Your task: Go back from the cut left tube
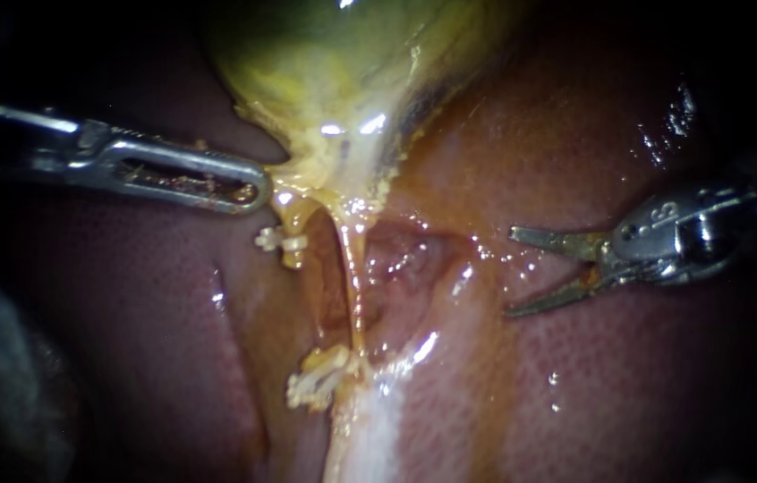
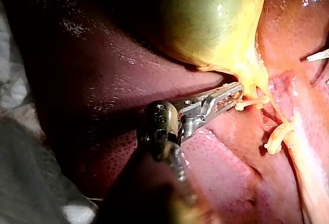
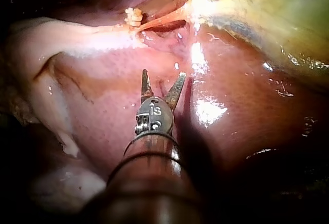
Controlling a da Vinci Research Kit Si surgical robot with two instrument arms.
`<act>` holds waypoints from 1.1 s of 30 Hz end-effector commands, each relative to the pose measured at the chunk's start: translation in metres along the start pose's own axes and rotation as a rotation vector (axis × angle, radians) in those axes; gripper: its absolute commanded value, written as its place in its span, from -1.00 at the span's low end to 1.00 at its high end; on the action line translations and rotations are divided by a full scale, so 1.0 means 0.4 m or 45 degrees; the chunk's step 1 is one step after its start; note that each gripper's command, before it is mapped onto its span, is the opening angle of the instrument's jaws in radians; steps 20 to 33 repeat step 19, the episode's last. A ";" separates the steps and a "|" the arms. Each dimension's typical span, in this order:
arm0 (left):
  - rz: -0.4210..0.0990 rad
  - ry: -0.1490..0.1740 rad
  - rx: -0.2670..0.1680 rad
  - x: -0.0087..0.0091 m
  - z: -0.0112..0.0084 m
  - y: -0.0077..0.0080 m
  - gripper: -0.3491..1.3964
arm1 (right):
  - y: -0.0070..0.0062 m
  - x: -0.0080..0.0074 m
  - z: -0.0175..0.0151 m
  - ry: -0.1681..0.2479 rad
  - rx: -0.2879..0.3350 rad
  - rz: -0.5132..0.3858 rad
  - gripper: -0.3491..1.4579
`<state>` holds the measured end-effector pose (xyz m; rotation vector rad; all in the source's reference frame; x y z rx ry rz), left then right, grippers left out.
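Right instrument [image 1: 511, 272]: jaws spread, holding nothing, over the liver [image 1: 629, 376]. Cut left tube [image 1: 293, 257] is at its 9 o'clock, well apart, with clips [image 1: 278, 239] on both stumps. Stumps look soft, slick and tear-prone. Backing off needs no grip; if one is needed, take it beside a clip.

The right instrument [image 1: 511, 273] is hovering with its jaws apart over bare liver [image 1: 629, 394] at the right of the frame, and nothing is standing between it and the right edge. A wet hollow is lying open between its jaws and the thin tube [image 1: 353, 286] in the middle. Left of that, the left tube [image 1: 293, 215] with its upper clip [image 1: 276, 240] and the lower clips [image 1: 316, 380] are crowding the centre. The gallbladder [image 1: 334, 63] is closing off the upper middle. The left instrument [image 1: 253, 190] is barring the upper left, its tip just beside the gallbladder's neck.
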<state>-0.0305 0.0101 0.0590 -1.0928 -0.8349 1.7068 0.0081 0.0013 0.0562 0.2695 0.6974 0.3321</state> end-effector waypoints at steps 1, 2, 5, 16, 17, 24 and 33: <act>0.002 0.006 0.009 -0.0002 0.0008 -0.0004 -1.00 | 0.0000 -0.0001 -0.0001 -0.001 0.001 0.000 0.99; 0.003 0.003 0.005 -0.0005 0.0018 -0.0008 -1.00 | 0.0000 -0.0001 -0.0001 -0.001 0.000 0.001 0.99; 0.007 0.002 0.005 -0.0012 0.0040 -0.0018 -1.00 | 0.0000 -0.0001 -0.0001 -0.001 0.000 0.001 0.99; 0.012 -0.004 -0.003 -0.0025 0.0074 -0.0028 -1.00 | 0.0002 -0.0004 -0.0005 -0.001 0.001 0.001 0.99; 0.012 -0.004 -0.003 -0.0025 0.0074 -0.0029 -1.00 | 0.0002 -0.0004 -0.0006 -0.001 0.000 0.001 0.99; 0.012 -0.005 -0.004 -0.0025 0.0072 -0.0029 -1.00 | 0.0002 -0.0003 -0.0006 0.000 0.001 -0.006 0.99; 0.012 -0.005 -0.004 -0.0025 0.0072 -0.0029 -1.00 | 0.0002 -0.0003 -0.0006 0.000 0.001 -0.006 0.99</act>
